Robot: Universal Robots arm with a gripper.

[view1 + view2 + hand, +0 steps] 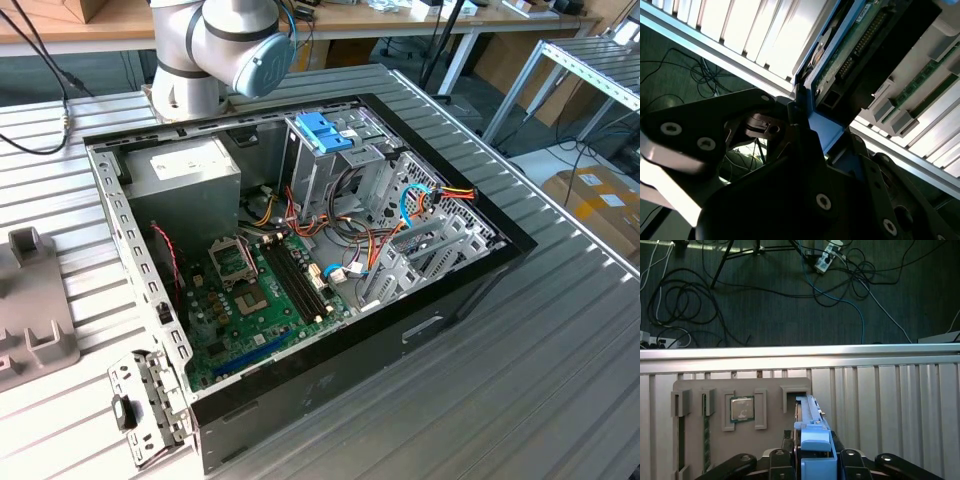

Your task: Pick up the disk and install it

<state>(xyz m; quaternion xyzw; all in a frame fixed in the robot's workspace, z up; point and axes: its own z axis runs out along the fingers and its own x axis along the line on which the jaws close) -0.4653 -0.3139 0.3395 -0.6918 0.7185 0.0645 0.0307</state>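
hand (814, 452) clamped on disk (807, 415) | disk on edge at grey fixture (772, 387) | chip (742, 408) in fixture pocket

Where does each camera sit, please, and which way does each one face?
Exterior view: above the table, looking down into the open case; the arm shows.
First wrist view: on the arm, looking down past the gripper at the disk, holder and floor.
Second wrist view: close beside the gripper, facing the disk.
Both wrist views share gripper and disk.
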